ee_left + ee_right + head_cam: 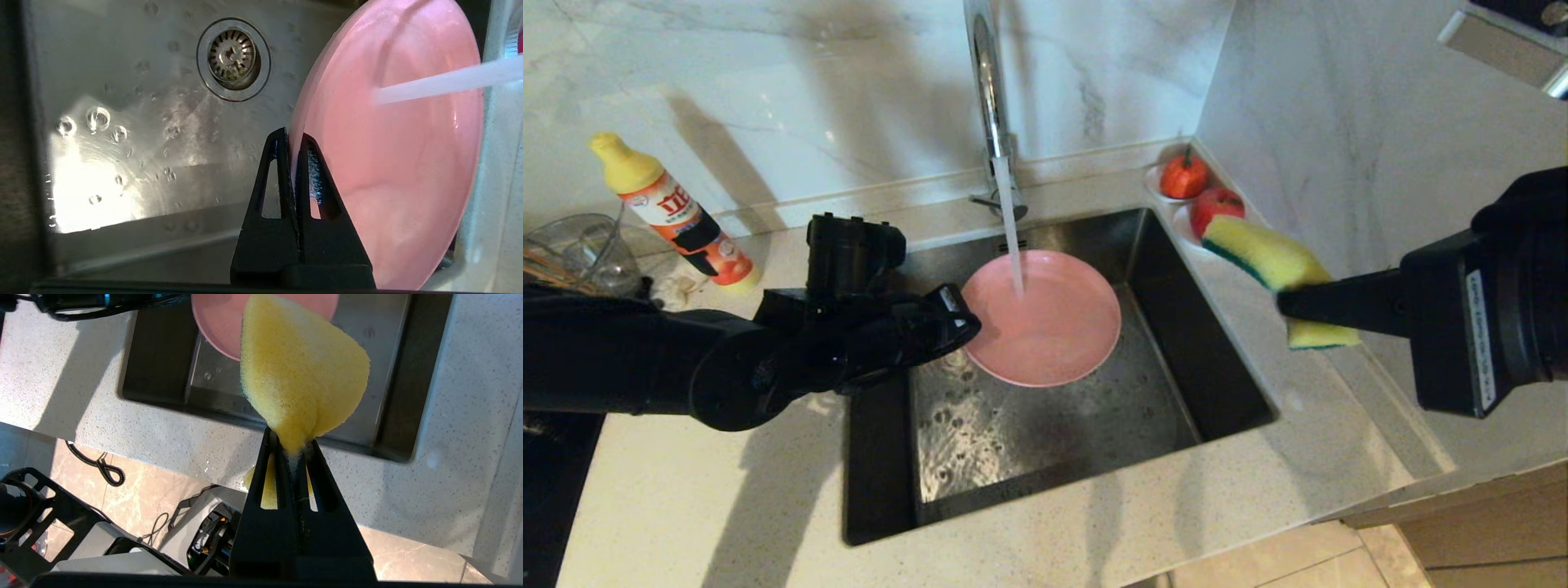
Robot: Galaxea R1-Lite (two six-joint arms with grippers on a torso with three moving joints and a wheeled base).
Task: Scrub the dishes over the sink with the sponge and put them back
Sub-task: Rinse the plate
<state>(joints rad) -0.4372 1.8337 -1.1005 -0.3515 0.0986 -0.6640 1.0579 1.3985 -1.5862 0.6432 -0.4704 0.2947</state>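
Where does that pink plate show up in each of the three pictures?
Head view: the pink plate sits mid-picture over the sink, under the water stream, its rim pinched by the left gripper.
Left wrist view: the plate fills the right half, held on edge by its rim.
Right wrist view: only a slice of the plate shows at the top, behind the yellow sponge.
Shared landmark: the sink.

A dish-soap bottle (674,214) and glass bowl (580,249) stand on the counter (727,506).
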